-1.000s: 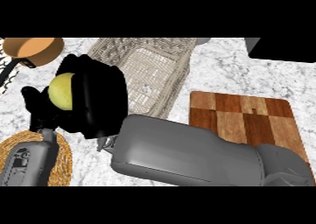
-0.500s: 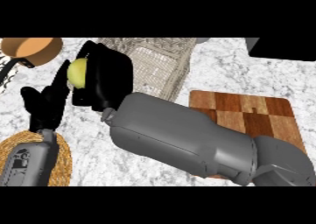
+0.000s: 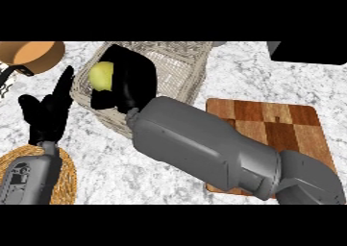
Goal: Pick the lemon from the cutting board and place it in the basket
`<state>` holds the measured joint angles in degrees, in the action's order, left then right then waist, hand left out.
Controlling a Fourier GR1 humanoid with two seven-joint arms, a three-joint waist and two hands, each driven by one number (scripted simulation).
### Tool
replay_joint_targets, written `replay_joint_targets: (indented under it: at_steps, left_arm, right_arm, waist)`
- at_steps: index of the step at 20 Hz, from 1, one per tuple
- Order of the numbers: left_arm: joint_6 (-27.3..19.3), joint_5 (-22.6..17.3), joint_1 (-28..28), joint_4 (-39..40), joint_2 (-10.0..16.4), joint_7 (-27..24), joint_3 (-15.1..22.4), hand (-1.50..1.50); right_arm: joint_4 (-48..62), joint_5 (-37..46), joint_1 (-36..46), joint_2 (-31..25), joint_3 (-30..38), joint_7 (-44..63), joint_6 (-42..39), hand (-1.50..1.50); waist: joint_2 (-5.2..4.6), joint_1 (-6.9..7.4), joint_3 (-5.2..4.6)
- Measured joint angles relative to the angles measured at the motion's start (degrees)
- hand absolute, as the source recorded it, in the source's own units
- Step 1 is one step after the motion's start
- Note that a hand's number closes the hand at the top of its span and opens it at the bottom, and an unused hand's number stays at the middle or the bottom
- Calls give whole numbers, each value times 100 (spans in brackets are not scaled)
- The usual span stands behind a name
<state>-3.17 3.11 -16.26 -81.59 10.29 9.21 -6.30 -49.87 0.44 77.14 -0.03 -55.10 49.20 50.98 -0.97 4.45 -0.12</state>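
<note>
Btm left of frame: grey left forearm (image 3: pixel 30 178) comes in from the lower edge, lying over a round woven straw mat (image 3: pixel 67 169). A small dark panel w/ pale marks sits on that forearm; marks too small to read. Both rest on the white-grey marble counter (image 3: pixel 119 185).

Lower right to ctr: thick grey right forearm (image 3: pixel 197 144) runs diagonally up & left. It crosses the left edge of the brown chequered wooden cutting board (image 3: pixel 275 120), which lies flat at mid right.

Mid left: black left hand (image 3: pixel 44 117) is released, fingers straight & pointing up, just beside the basket's left wall, holding nothing.

Upper ctr: black right hand (image 3: pixel 137 77) is curled round the yellow lemon (image 3: pixel 100 76), grasping it. The lemon's left face shows between thumb & fingers. Hand & lemon sit over the left part of the pale wicker basket (image 3: pixel 179 72), well apart from the board. Can't tell whether the lemon is above the rim or already down inside. The rest of the basket shows only its own weave.

Upper left corner: round orange-brown pot (image 3: pixel 34 53) w/ a dark handle, its orange inside showing.

Upper right corner: flat black block (image 3: pixel 311 52), cut by the frame; can't tell what it is.
</note>
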Motion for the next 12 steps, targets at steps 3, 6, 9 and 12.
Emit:
replay_joint_targets:
  at_steps: [3, 6, 9, 12]
  left_arm:
    - [16, -7, 31, -31, 40, 34, -21, 0]
    - [48, -38, 77, -2, 67, -22, -62, 0]
    - [41, -14, 187, -30, 27, -103, -27, 0]
    - [71, -38, 134, 36, 45, -123, -53, 0]
  right_arm:
    - [469, 534, 342, -100, -755, -132, -571, 150]
    - [884, 933, 678, -45, -1219, -277, -998, 150]
    - [1169, 1203, 940, -20, -1521, -334, -1301, 150]
    - [1320, 1336, 1073, -8, -1648, -407, -1498, 150]
  waist:
    - [51, -27, -18]
    - [50, -73, -16]
    - [45, -63, -11]
    - [34, -70, -8]
